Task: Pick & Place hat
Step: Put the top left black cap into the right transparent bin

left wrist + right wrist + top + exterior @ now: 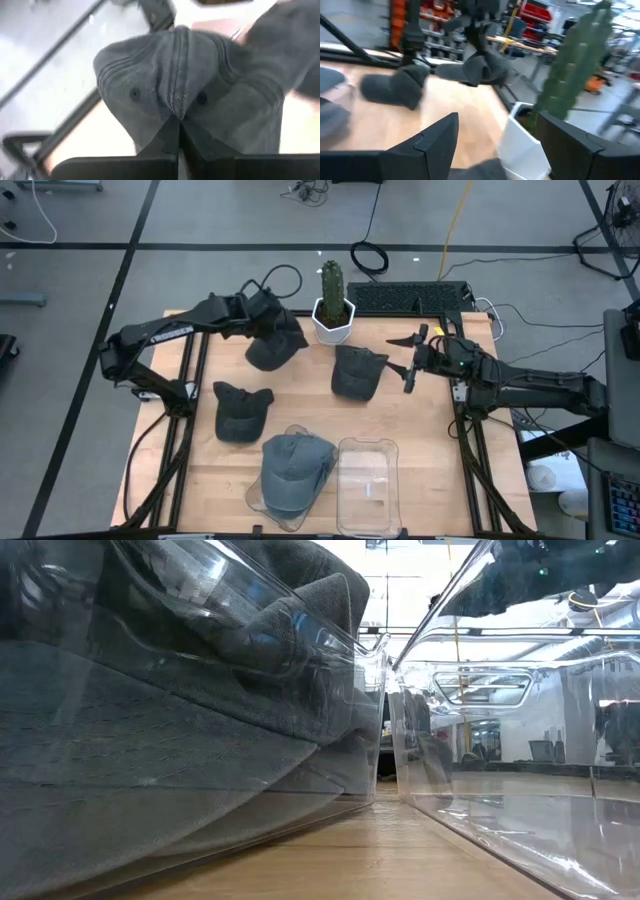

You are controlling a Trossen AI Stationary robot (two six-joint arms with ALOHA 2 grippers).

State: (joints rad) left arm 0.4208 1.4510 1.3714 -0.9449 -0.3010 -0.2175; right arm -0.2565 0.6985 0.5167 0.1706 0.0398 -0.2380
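Observation:
Several dark grey caps are in the high view. My left gripper (268,320) (178,131) is shut on one cap (276,348) near the table's far left. A second cap (242,411) lies flat on the table's left, a third (357,372) at the middle. A fourth cap (295,470) (180,740) sits in a clear bin (255,498). My right gripper (406,363) (497,125) is open, just right of the middle cap, touching nothing. My left gripper pinches the cap's crown at a stitched seam (176,102) between its two shut fingers, coming from above. In the right wrist view the cap (477,67) hangs below the gripper; whether its lower edge still touches the table I cannot tell.
A cactus in a white pot (333,308) (520,135) stands at the far edge between the arms. A flat black object lies just right of it. An empty clear bin (367,485) (520,740) sits at the near edge beside the filled one. Bare wood shows near right.

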